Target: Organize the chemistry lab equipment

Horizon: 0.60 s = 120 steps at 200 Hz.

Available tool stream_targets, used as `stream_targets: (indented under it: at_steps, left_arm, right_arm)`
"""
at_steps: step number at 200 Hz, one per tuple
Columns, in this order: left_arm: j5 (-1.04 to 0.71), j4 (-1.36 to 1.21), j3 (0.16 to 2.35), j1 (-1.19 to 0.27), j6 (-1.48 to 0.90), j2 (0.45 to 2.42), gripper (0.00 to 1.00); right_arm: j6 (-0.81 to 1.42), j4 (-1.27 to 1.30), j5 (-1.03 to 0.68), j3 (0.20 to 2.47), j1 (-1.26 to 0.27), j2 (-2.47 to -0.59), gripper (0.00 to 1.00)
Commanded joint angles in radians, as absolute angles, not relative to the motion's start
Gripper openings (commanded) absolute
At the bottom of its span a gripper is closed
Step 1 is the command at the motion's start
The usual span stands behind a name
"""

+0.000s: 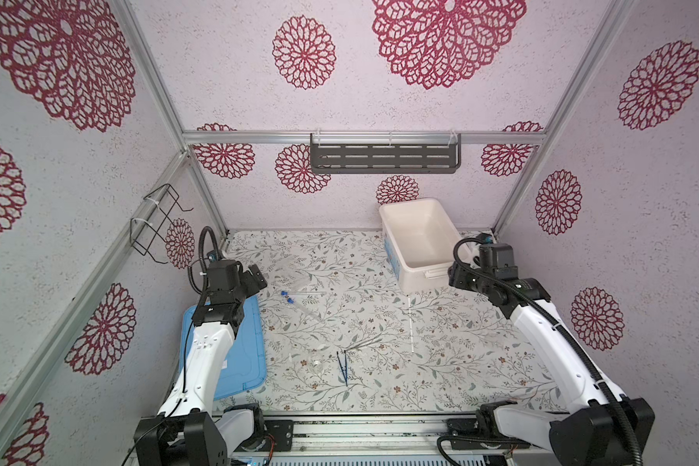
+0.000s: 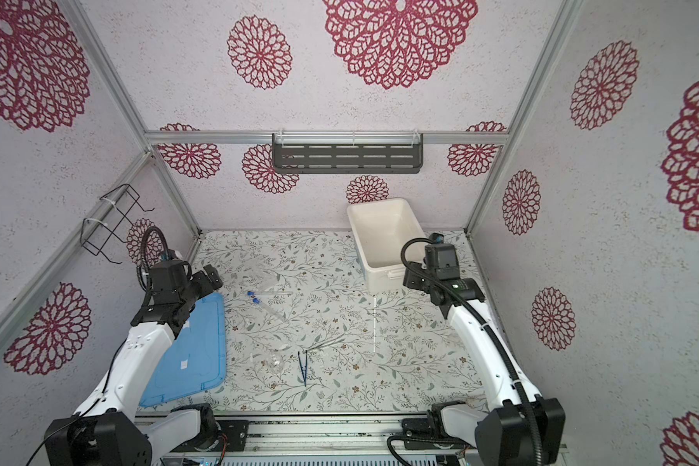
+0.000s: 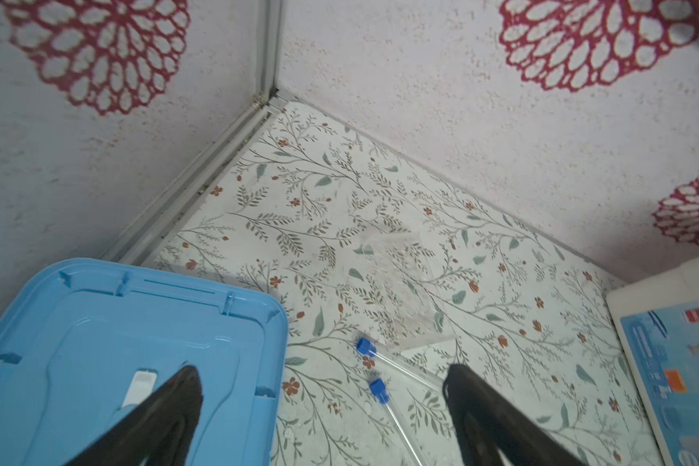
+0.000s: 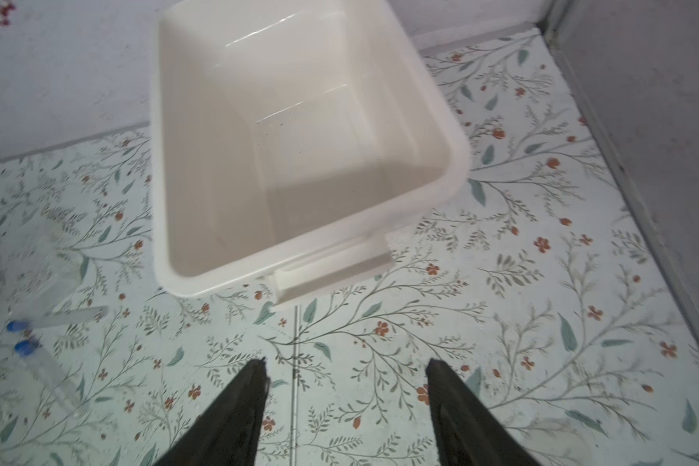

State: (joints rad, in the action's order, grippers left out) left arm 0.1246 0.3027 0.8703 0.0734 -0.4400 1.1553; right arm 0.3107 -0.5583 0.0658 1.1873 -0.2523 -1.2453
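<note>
Top views: in both, the leaf-printed tabletop [image 1: 461,363] fills the lower middle of the frame; the white tub [image 1: 416,234] stands at its far edge, right of centre; the blue lid [image 1: 247,355] lies flat at lower left, partly under the left arm. Two clear tubes with blue caps [image 1: 289,300] lie left of centre, caps close together, just beside the lid's far corner; a thin white rod [image 1: 410,326] lies right of centre, running down the frame from near the tub's front; dark blue tweezers [image 1: 342,367] lie at lower centre, a silvery tool [image 1: 362,345] just above them and a small clear flask [image 1: 317,365] just to their left; all are on the tabletop, outside the tub. The left fingers [image 1: 258,277] hang over the lid's far corner, near the tube caps; the right fingers [image 1: 456,278] sit just right of the tub's front handle.

Left wrist view: the left fingers [image 3: 170,411] are spread wide with nothing between them; one is over the lid and its white label [image 3: 140,387], the tubes lie on the tabletop between the two; a faint clear vessel [image 3: 396,282] lies beyond the caps.

Right wrist view: the right fingers [image 4: 239,411] stand apart, gripping nothing; the rod lies on the tabletop between them, pointing toward the tub's handle; the tubes show blurred at the edge.
</note>
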Motion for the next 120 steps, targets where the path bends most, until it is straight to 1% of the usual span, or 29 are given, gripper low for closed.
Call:
stream_targets:
  at_steps: [1, 32, 52, 61, 69, 78, 92, 120]
  left_arm:
    - [0.144, 0.344, 0.895, 0.028, -0.401, 1.171, 0.97]
    - [0.164, 0.379, 0.897, 0.002, -0.377, 1.174, 0.97]
    - [0.231, 0.437, 0.898, 0.002, -0.352, 1.158, 0.97]
    - [0.272, 0.461, 0.891, 0.001, -0.353, 1.147, 0.97]
    - [0.295, 0.477, 0.879, 0.001, -0.351, 1.134, 0.97]
    - [0.309, 0.485, 0.859, 0.002, -0.351, 1.118, 0.97]
    - [0.323, 0.476, 0.839, -0.003, -0.345, 1.094, 0.97]
    - [0.33, 0.445, 0.83, -0.005, -0.323, 1.078, 0.97]
  right_arm:
    - [0.259, -0.62, 0.072, 1.28, -0.309, -1.302, 0.66]
    - [0.244, -0.623, 0.083, 1.388, -0.374, -1.434, 0.64]
    - [0.226, -0.646, 0.071, 1.474, -0.409, -1.521, 0.63]
    - [0.209, -0.661, 0.054, 1.52, -0.421, -1.57, 0.59]
    - [0.198, -0.682, 0.043, 1.567, -0.429, -1.618, 0.59]
    - [0.177, -0.714, 0.026, 1.634, -0.436, -1.683, 0.54]
    - [0.162, -0.783, 0.039, 1.746, -0.444, -1.779, 0.51]
    - [0.167, -0.896, 0.068, 1.92, -0.461, -1.928, 0.5]
